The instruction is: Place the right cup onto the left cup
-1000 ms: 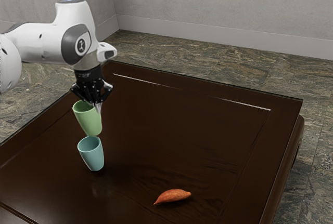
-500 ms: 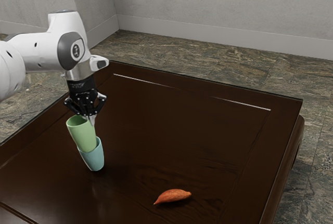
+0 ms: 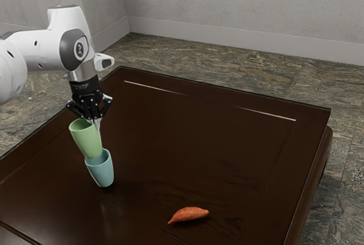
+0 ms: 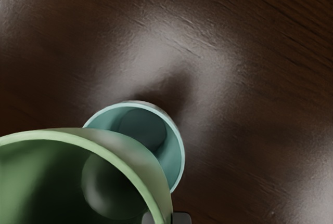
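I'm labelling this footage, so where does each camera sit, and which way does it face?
Exterior view: beside the arm, looking down across the table; arm and tool show.
Wrist view: at the arm's wrist, facing down past the green cup into the blue cup; fingertips show at the green rim.
Both share the cups and table.

In the gripper point(image 3: 95, 124) is the upper cup point(image 3: 86, 140); below, on the table point(image 3: 182, 142), stands the lower cup point(image 3: 100, 172); toward the exterior view's right, well apart, the yam point(image 3: 190, 214).
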`<state>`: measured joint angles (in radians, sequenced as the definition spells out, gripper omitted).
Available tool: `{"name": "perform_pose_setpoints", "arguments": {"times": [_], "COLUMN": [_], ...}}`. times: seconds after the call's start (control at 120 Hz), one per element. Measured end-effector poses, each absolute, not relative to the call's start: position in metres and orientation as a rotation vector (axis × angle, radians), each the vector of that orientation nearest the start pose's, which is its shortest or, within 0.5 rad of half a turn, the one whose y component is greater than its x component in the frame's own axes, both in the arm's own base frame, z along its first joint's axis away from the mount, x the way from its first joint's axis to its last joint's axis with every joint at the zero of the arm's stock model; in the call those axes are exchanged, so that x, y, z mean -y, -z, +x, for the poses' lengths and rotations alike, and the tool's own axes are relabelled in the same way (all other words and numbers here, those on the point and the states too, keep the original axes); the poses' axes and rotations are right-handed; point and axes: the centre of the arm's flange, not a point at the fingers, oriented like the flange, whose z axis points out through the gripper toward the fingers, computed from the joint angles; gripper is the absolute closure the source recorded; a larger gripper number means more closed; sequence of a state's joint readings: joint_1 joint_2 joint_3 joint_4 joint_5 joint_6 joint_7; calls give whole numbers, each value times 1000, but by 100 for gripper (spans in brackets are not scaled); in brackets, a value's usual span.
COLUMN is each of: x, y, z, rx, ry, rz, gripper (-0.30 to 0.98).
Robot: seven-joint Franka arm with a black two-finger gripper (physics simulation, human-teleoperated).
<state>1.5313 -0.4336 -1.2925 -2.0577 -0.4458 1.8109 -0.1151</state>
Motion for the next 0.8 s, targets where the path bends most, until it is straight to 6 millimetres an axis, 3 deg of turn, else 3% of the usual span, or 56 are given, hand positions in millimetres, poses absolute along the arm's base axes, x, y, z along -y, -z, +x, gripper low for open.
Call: {"name": "perform_pose_setpoints", "arguments": {"times": [0.342, 0.5, 0.592, 0.8], "x": [-34, -35, -33, -26], "y": [-425, -418, -418, -422], "z": [521, 521, 522, 524], "rx": [847, 863, 867, 864], "ry": [-174, -170, -165, -149], "rz": [-3052, -3057, -3065, -3083], "gripper": [78, 77, 67, 31]}}
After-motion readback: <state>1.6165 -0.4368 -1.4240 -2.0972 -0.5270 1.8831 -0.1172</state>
